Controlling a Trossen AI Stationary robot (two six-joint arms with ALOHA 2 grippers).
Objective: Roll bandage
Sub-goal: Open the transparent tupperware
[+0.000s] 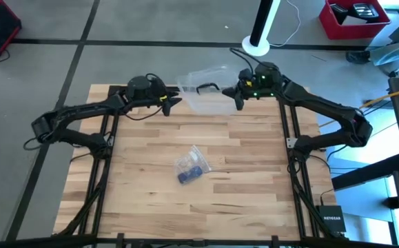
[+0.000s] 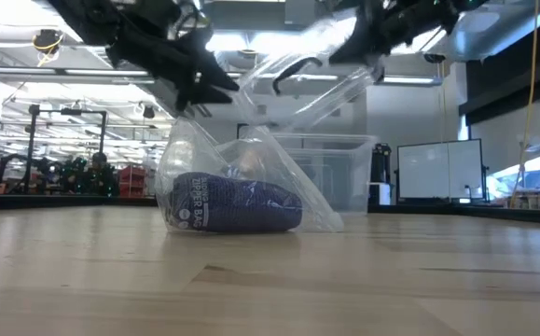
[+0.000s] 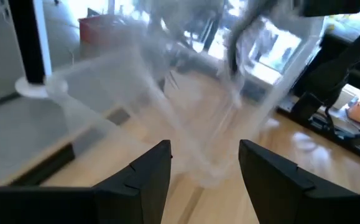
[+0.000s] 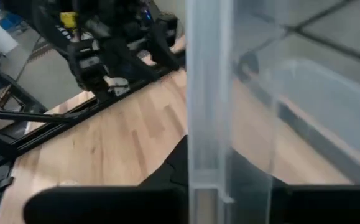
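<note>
The dark blue-purple bandage (image 2: 237, 210) is a small roll inside a clear zipper bag (image 1: 191, 167) that lies on the middle of the table. A clear plastic box (image 2: 321, 173) stands at the table's far edge. Its clear lid (image 2: 311, 89) with a black handle (image 2: 293, 67) is raised and tilted above it. My right gripper (image 1: 239, 100) is shut on the lid's right edge. My left gripper (image 3: 204, 165) is open at the lid's left side (image 1: 176, 100), with the blurred lid just ahead of its fingers. My right gripper pinches the lid's edge (image 4: 207, 143) between its two fingers, coming from the table's right. The edge runs as a clear strip straight up between the fingers. The lid is lifted clear of the box and tilted, with its left side lower. My left gripper: I cannot tell whether it touches the lid.
The bag with the bandage lies alone on the wooden table (image 1: 254, 179), well toward the near edge from both grippers. The open box stands under the grippers at the far edge. Black frame bars (image 1: 106, 172) run along the table's left and right sides.
</note>
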